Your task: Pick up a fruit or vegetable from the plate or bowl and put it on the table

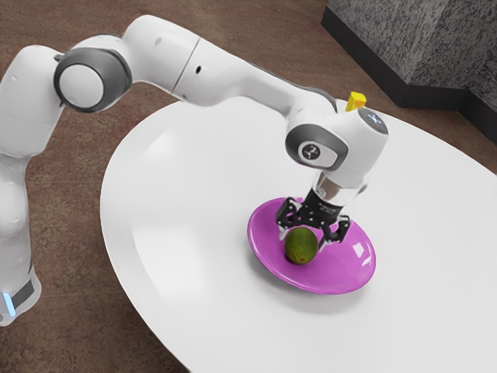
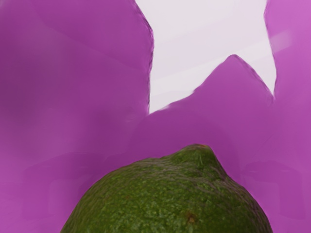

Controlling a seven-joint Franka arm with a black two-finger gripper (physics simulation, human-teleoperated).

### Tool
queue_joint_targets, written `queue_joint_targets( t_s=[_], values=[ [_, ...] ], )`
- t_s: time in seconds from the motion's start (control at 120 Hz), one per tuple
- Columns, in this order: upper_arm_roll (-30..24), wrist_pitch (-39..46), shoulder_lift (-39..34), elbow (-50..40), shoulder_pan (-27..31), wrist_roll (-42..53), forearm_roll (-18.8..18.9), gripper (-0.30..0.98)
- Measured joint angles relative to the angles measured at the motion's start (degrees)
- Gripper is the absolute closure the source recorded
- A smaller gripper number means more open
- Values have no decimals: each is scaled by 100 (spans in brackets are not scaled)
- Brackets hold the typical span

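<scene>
And here's the black two-finger gripper (image 1: 304,236), pointing down over the shallow, glossy purple plate (image 1: 347,271), its fingers spread wide, one out to either side of the fruit, with nothing clamped that I can make out! The target, a rounded, rough-skinned green fruit (image 1: 301,246), sits on the plate, low between those fingertips, and in the wrist view its little nub (image 2: 198,154) rises just under the hand. Why so wide? Presumably because this is a plump body, and the fingers need to pass its flanks without knocking its crown.

The plate's rim curves up around and beyond both fingers; that dished shape probably helps stop the fruit rolling away, though it also leaves little depth for the tips. Outside the rim, on every side of the fingers, spreads the smooth white round table (image 1: 184,226), where this fruit has to end up.

So it's the grasp that's in hand, by my reading, with the lift and the placing to come. Next call: settle astride the middle and close evenly. Pinch too high and that curved skin could squirt free; press too low and a tip might scrape the plate.
</scene>
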Motion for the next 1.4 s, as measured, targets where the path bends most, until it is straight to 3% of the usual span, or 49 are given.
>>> queue_joint_targets(
  t_s=[0.183,0.342,0.525,1.033,1.2,1.4],
  values=[
    [1,-2,89,5,-1,124,47,1],
    [32,-22,78,8,0,204,72,28],
    [28,-51,60,13,-11,276,147,41],
    [-6,-626,-406,699,-25,382,174,56],
    [-24,-690,-55,1395,-320,408,188,58],
    [-24,-184,292,1743,-772,470,205,60]
  ],
)
